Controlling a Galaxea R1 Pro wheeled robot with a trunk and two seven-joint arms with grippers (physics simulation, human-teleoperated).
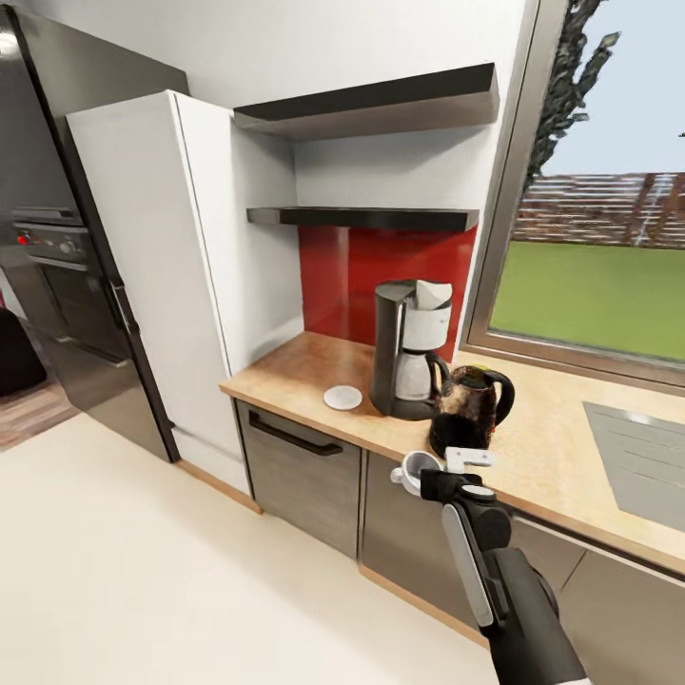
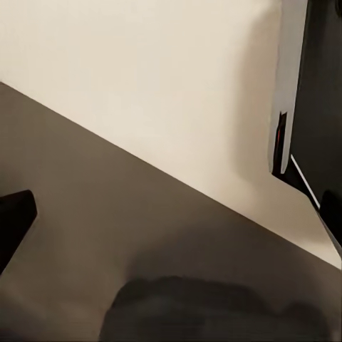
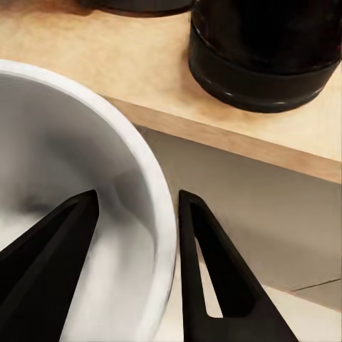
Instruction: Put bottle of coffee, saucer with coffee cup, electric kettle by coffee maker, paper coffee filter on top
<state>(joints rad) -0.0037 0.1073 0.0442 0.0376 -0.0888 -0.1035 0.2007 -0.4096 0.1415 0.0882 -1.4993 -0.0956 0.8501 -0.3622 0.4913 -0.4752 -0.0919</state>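
The dark grey coffee maker [image 1: 407, 348] stands on the tan kitchen countertop [image 1: 300, 373], with a white folded piece on its top. To its left lies the white saucer [image 1: 342, 397]. The brownish electric kettle [image 1: 470, 409] stands at its front right; its dark base [image 3: 263, 64] is near the counter edge. My right gripper [image 1: 425, 479] [image 3: 135, 203] is shut on the rim of the white coffee cup [image 1: 414, 469] [image 3: 78, 178], one finger inside and one outside, just off the counter's front edge. The left gripper [image 2: 171, 221] is open over the floor. The bottle of coffee is out of view.
Two dark kitchen shelf boards [image 1: 366, 217] hang above the coffee maker against a red backsplash. A tall white cabinet [image 1: 157, 257] and a dark fridge [image 1: 57, 238] stand to the left. A grey sink drainboard is set into the counter at right, under a window.
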